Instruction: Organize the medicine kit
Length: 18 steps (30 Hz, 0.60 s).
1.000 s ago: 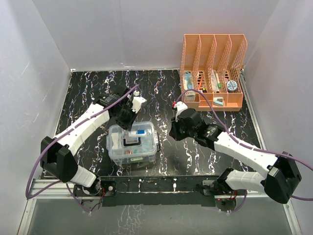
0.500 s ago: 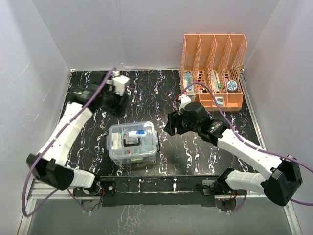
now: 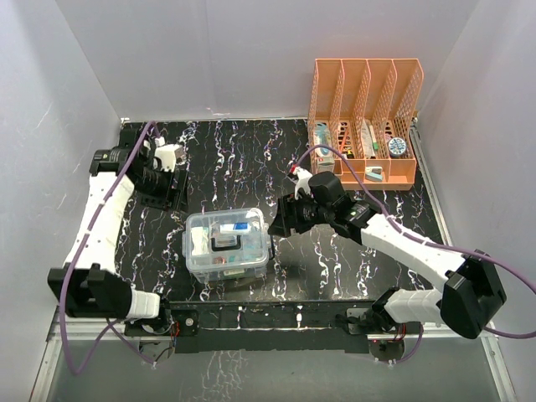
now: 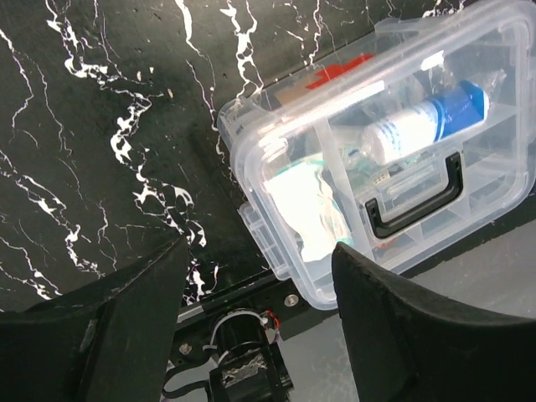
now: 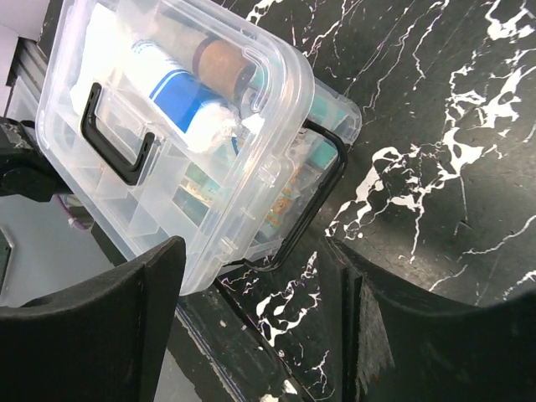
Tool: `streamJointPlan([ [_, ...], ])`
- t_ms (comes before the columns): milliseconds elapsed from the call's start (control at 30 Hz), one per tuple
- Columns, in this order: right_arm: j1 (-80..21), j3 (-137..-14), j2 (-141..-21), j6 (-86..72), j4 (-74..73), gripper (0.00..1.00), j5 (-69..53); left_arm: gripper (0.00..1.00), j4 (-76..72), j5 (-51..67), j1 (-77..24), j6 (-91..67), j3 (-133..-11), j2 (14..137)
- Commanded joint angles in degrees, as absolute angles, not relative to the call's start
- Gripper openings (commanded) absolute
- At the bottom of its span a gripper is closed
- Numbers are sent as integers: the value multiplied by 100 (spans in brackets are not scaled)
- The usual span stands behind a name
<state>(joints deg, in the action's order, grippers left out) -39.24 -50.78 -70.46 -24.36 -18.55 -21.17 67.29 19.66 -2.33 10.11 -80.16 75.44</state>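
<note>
- The medicine kit (image 3: 228, 244) stands by the near edge of the bench (image 3: 251, 159), left of centre. Its lid (image 4: 469, 50) is on and the black handle (image 3: 224, 243) is folded flat. A white-and-blue bottle (image 5: 180, 96) lies directly under the lid. The kit is judged packed and closed.
- A black wire clasp (image 5: 322, 188) sits on the kit's right end. Whether it is latched cannot be told.
- The right gripper (image 3: 280, 222) is just beside the kit's right end and does not touch it. Its jaws are apart with nothing between them. This position would suit work on the clasp.
- The left gripper (image 3: 167, 191) is toward the far left corner, well apart from the kit. It is released and empty, and its camera looks back over the kit. It is judged to stand clear so that the lid is unobstructed.
- The orange rack (image 3: 364, 92) stands upright in the far right corner with small items in its slots. If these belong in the kit, sorting is incomplete; the pictures do not settle this.
</note>
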Motion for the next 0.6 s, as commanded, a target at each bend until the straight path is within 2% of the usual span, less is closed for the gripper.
streamJointPlan([
  [0,-3889,-5272,-7261,-2531,-1389,62,-2485,66,7357,2192,-64,1361,-8622,8322],
  [167,-3867,-5342,-7525,-2516,-1318,61,-2531,62,7455,2332,-16,1554,-8610,9070],
  [567,-3845,-5590,-8018,-2551,-1154,57,-2975,54,7594,2996,-12,1897,-8611,9585],
])
